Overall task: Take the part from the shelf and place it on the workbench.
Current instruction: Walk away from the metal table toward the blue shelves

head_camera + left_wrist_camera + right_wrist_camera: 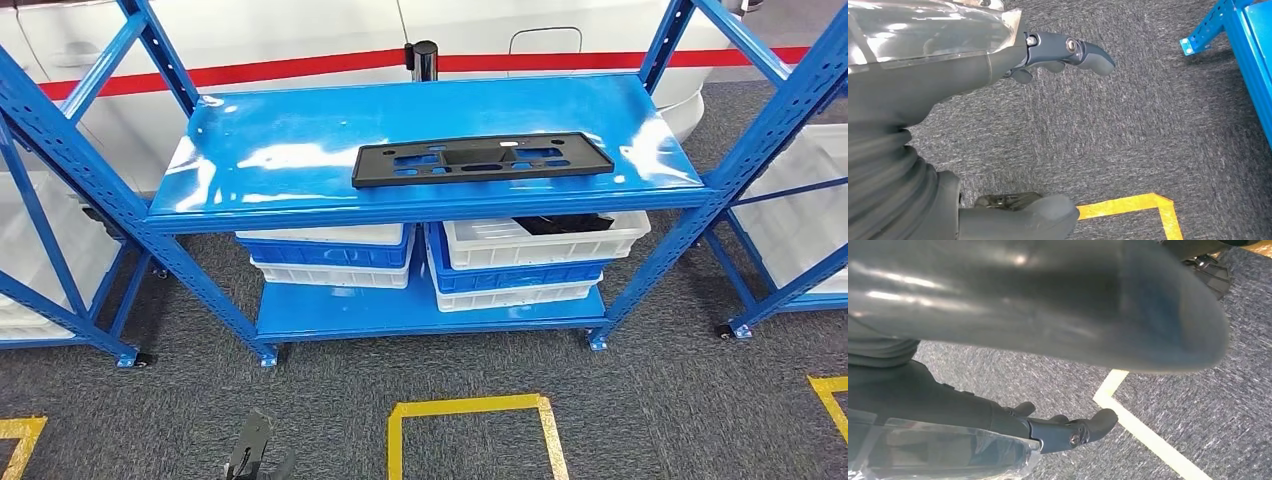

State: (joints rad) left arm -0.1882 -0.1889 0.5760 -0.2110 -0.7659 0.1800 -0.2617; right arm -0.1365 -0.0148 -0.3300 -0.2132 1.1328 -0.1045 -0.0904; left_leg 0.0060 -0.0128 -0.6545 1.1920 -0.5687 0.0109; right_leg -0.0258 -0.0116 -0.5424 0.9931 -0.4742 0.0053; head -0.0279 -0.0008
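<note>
- At the far left of the head view a blue rack (60, 200) stands with a white bin (40, 250) behind its uprights.
- The left hand (1048, 130) hangs over grey carpet (1128, 130); its thick thumb (1023, 220) and its darker fingers (1083, 52) are spread apart and nothing lies between them, so it is released. A dark part low in the head view, left of centre, may belong to it, but I cannot tell.
- A yellow floor marking (470, 425) forms an open square on the carpet in front of the shelf.
- The blue shelf (300, 150) fills the middle of the head view; its glossy top board reflects light.
- The part (480, 160), a flat black plastic plate with cut-out openings, lies flat on the top board, right of centre, with its long side along the front edge. No hand touches it.
- Under the top board, on the lower board, sit two stacks of blue and white crates: the left stack (330, 255) and the right stack (530, 265). The top crate on the right holds something black (565, 224).
- Behind the shelf runs a white surface with a red stripe (300, 68), and a dark post (422, 58) stands before it.
- The right hand (1068, 405) hangs over carpet crossed by a pale yellow line (1148, 440); its fingers (1093, 425) stretch out, apart from the thumb (1048, 300), grasping nothing.
- At the far right another blue rack (780, 150) holds a white bin (800, 220).
</note>
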